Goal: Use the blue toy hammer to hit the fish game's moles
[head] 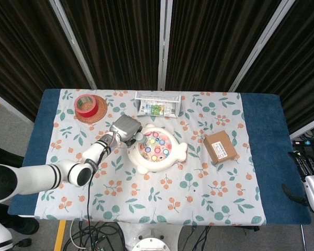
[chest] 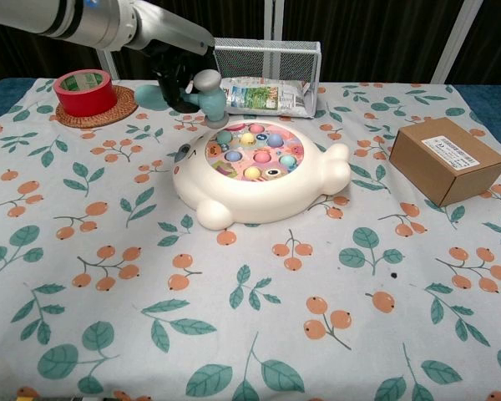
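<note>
Mid-strike step: left hand (chest: 177,77), fingers clamped on the blue toy hammer (chest: 202,89), held its head raised just off the fish game (chest: 259,171)'s far-left edge; next move likely called for carrying the hammer left, away from the game.

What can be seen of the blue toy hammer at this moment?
The blue toy hammer is a small, plastic-looking toy with a pale blue handle and a greyish head. The left robot hand grips its handle, and the rounded butt end pokes out on the far side of the hand. The head hangs in the air over the rear left edge of the fish game, clear of the coloured moles. Fingers hide most of the handle.
</note>
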